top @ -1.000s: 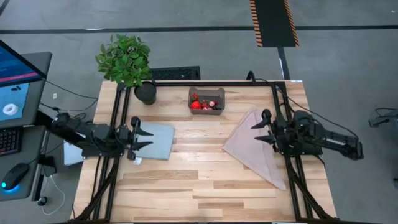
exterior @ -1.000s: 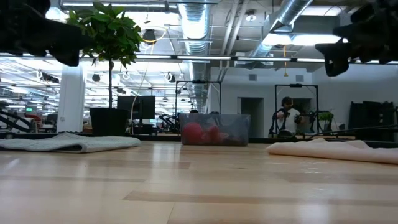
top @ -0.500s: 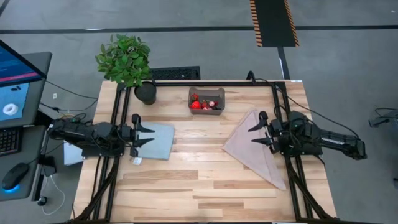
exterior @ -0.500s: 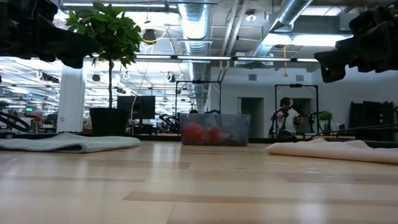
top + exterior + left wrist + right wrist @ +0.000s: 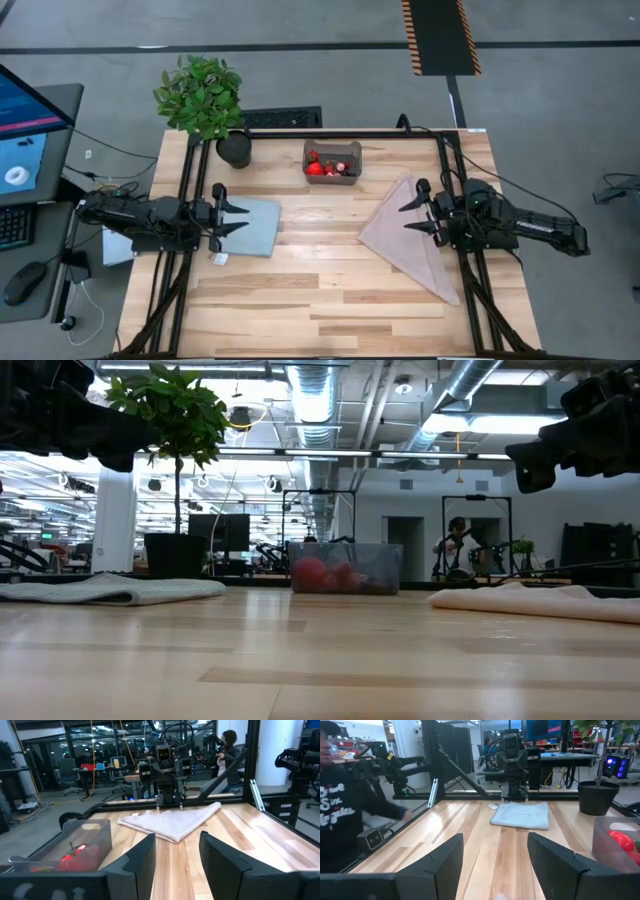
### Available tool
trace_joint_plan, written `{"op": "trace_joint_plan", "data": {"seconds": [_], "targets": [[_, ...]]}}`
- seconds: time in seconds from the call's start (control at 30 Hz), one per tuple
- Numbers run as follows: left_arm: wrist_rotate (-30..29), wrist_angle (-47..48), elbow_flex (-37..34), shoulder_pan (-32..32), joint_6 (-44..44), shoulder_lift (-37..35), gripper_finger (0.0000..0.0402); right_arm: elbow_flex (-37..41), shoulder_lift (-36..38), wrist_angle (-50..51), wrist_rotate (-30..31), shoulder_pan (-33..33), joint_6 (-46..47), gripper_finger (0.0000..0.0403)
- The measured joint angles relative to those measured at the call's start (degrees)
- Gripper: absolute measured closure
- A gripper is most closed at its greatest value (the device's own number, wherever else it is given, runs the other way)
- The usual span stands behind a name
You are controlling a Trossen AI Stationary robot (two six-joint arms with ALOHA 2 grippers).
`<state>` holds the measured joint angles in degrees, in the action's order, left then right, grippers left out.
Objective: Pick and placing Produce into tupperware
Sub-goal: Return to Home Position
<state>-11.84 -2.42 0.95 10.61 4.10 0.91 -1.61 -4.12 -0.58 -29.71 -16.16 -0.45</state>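
Produce [image 5: 322,167] lies in the tub [image 5: 357,160] at the table's [image 5: 320,290] far-edge middle in the high view, roughly equally near left gripper [image 5: 246,218] and right gripper [image 5: 403,217], both spread and empty; low view, red behind its wall; wrist views, off each gripper's forward line.

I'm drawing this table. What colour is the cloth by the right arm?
The cloth is pale pinkish-beige, seen best in the high view.
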Motion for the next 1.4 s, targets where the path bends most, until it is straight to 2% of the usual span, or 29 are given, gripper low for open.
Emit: {"op": "trace_joint_plan", "data": {"seconds": [1.4], "targets": [[-0.11,0.03,0.0,0.02,-1.29,0.02,0.026,0.0,0.0,0.02,0.02,0.0,0.0,0.0159]]}}
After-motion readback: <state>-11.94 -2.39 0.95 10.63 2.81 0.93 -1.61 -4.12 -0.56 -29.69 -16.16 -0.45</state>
